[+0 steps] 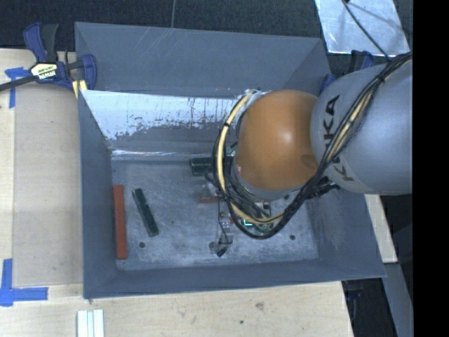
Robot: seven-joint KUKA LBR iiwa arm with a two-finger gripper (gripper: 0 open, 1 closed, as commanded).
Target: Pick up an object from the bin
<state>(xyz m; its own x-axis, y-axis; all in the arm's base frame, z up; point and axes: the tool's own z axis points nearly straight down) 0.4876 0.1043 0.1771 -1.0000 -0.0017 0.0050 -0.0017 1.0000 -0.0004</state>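
Grey metal bin takes the middle of the frame. The arm comes in from the right, its wrist under a round orange cover at centre-right, with yellow and black cables looped round the cover's left and lower edge. The gripper sticks down from under the cover to the lower middle of the bin floor, just short of the front wall. Its tip is low over bare floor or touching it, can't tell which. Open or closed: cannot tell, the tip is small and dark, and whether it has hold of anything can't be told either. The nearest loose thing is a small brown piece, above and slightly left of the gripper tip, just beside the cables, lying on the floor and apart from the tip. Higher up, near the back wall, sits a dark block, its right end hidden behind the cables. Well apart, on the left side of the floor, a dark green bar lies flat and tilted, top end leaning left. Left of it a red bar lies flat along the left wall, almost vertical in the frame. The two bars are near each other, not touching. The back wall has dark scratch marks in the upper middle.
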